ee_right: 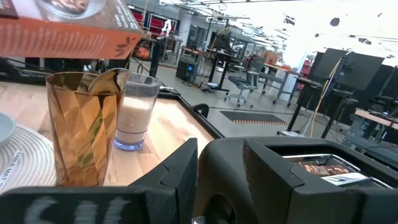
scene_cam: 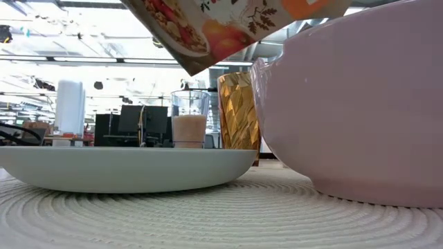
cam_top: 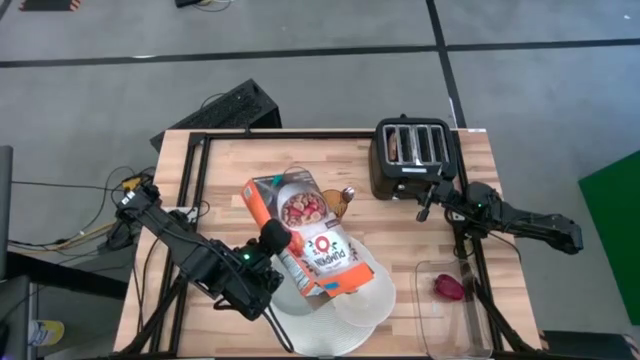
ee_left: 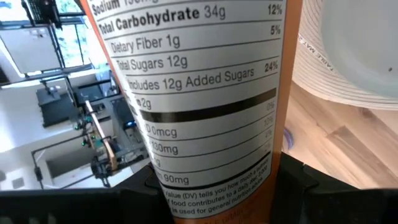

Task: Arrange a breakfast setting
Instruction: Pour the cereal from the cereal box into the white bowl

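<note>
Bowl: a pale pink bowl (scene_cam: pixel 360 104) fills the closest part of the low view, standing on a round woven placemat (scene_cam: pixel 208 214); what is inside it cannot be seen.
Plate: a pale grey-blue plate (scene_cam: pixel 124 168) sits just beside the bowl on the same mat.
Cereal box: an orange cereal box (cam_top: pixel 305 235) is tipped over the setting, its long axis running slantwise across the tabletop (cam_top: pixel 230 160), one end low over the plates.
Left gripper: the left gripper (cam_top: pixel 268 262) holds the cereal box near its lower end, fingers closed against the panel with the nutrition label (ee_left: pixel 193 93).
Key relation: the bowl lies under the box's low end, partly out of sight from above; judging by this, the next move depends on bringing the box's open end over the bowl. The left arm is the nearer one and already has the box.
Glasses: an amber faceted glass (ee_right: pixel 81 127) and a clear glass (ee_right: pixel 134 112) stand behind the plates, close together.
Toaster: a black toaster (cam_top: pixel 413 155) at the far edge has brown toast (ee_right: pixel 320 165) in its slots.
Right gripper: the right gripper (cam_top: pixel 428 200) waits just beside the toaster, holding nothing, fingers partly apart.
Fruit: dark red fruit (cam_top: pixel 449 286) lies in a clear container (cam_top: pixel 455 335) at the right edge.
</note>
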Motion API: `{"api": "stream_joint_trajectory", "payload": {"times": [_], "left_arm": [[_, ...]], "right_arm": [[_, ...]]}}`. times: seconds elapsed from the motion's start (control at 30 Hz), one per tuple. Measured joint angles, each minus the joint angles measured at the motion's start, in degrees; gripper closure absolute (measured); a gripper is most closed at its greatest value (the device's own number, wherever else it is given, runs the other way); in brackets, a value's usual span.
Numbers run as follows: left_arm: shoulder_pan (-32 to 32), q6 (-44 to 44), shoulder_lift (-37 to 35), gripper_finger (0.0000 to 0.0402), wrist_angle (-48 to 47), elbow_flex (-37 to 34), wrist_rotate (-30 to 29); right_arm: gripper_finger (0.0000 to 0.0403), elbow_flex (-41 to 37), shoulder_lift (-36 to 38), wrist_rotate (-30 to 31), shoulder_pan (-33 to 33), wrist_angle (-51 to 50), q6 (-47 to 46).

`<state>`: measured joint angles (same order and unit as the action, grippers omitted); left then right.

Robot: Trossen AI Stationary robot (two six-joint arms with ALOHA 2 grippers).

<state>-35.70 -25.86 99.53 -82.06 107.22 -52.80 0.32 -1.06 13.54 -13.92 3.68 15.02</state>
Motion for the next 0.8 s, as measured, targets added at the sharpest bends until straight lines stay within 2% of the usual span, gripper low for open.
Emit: {"api": "stream_joint_trajectory", "payload": {"times": [0.63, 0.8], "left_arm": [[-0.31, -5.78, 0.04, 0.0251, 1.74, -0.04, -2.60], [-0.37, -10.27, 1.18, 0.0251, 3.59, -0.04, -3.26]], "right_arm": [[0.0252, 0.01, 0.00, 0.02, -0.01, 0.00, -0.01], [0.0252, 0.00, 0.00, 0.02, 0.00, 0.00, -0.01]]}}
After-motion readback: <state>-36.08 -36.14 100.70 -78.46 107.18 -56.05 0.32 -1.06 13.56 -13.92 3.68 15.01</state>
